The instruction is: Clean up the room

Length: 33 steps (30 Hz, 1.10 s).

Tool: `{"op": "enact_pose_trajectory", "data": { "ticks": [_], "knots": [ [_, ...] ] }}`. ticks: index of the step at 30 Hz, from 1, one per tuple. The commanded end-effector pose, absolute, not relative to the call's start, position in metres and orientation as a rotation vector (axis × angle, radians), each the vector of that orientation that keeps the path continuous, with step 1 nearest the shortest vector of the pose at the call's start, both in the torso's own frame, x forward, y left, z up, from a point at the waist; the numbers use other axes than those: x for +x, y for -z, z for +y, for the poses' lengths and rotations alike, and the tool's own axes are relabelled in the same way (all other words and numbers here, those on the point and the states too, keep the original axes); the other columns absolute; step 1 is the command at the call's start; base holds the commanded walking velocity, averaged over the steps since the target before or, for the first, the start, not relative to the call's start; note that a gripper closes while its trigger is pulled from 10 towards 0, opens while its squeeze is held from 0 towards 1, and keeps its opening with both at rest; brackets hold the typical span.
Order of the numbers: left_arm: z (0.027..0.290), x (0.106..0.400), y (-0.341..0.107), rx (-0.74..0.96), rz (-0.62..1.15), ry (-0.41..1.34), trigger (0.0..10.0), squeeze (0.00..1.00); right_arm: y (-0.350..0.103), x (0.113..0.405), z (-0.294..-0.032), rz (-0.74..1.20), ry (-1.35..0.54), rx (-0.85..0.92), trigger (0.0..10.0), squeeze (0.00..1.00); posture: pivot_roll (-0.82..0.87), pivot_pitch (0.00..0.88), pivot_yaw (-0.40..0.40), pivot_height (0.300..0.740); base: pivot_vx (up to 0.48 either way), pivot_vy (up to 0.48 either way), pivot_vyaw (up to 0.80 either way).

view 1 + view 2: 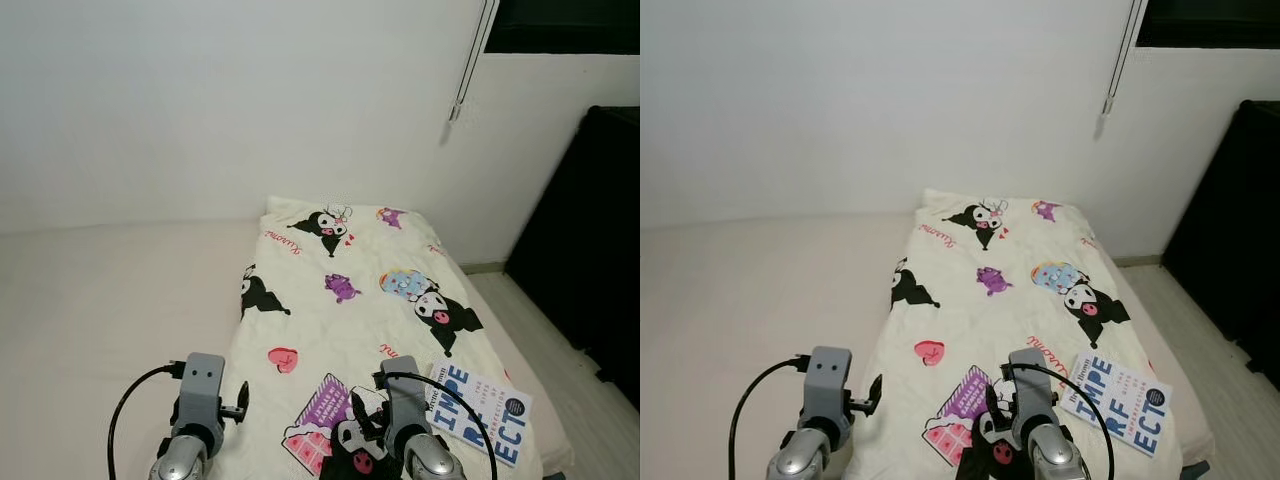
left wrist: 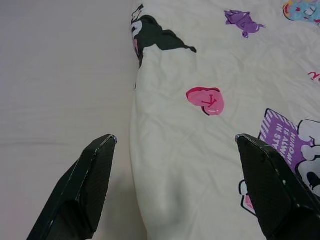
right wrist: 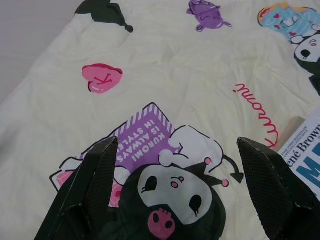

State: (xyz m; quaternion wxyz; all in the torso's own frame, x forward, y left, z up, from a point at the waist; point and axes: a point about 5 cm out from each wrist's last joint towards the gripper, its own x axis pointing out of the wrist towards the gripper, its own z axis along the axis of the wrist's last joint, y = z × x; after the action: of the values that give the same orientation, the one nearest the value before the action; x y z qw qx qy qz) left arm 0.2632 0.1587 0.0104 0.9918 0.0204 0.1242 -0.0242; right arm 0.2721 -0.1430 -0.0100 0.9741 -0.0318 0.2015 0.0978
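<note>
Hovering Over a Cartoon Blanket

Both arms reach out low over the bed. The left gripper (image 2: 172, 165) hangs with its fingers spread wide, straddling the side edge of the cream Kuromi blanket (image 1: 340, 300): one finger over bare pale mattress (image 1: 110, 300), the other over printed fabric, a pink heart (image 2: 206, 100) just ahead. The right gripper (image 3: 175, 175) is equally wide, poised above the purple-and-black character print. Just outside its right finger lies a white book (image 1: 480, 412) with blue lettering, near the blanket's corner and the bed's edge. Beyond that, a strip of pale floor (image 1: 570, 350) runs beside a black cabinet (image 1: 590, 240).
</note>
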Motion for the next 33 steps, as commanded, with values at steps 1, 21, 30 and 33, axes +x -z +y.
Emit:
{"op": "enact_pose_trajectory", "data": {
  "ticks": [1,21,30,33],
  "knots": [
    [0.1585,0.2606,-0.0095,0.050,0.250,0.053,10.0,0.00,0.0140,0.2687,-0.1450,0.431,-0.184,-0.053,10.0,0.00,-0.01,0.060,-0.036,0.740,0.000,0.000,0.00],
    [0.1564,0.2617,-0.0105,0.063,0.250,0.069,10.0,0.00,0.0153,0.2674,-0.1456,0.437,-0.180,-0.049,10.0,0.00,-0.01,0.051,-0.031,0.740,0.000,-0.320,0.00],
    [0.1582,0.2613,-0.0099,0.063,0.255,0.068,10.0,0.00,0.0161,0.2660,-0.1455,0.438,-0.178,-0.049,10.0,0.00,-0.01,0.044,-0.026,0.740,0.000,-0.407,0.00],
    [0.1587,0.2615,-0.0100,0.065,0.256,0.069,10.0,0.00,0.0162,0.2657,-0.1453,0.437,-0.178,-0.048,10.0,0.00,-0.01,0.044,-0.026,0.740,0.000,-0.406,0.00]
  ]
}}
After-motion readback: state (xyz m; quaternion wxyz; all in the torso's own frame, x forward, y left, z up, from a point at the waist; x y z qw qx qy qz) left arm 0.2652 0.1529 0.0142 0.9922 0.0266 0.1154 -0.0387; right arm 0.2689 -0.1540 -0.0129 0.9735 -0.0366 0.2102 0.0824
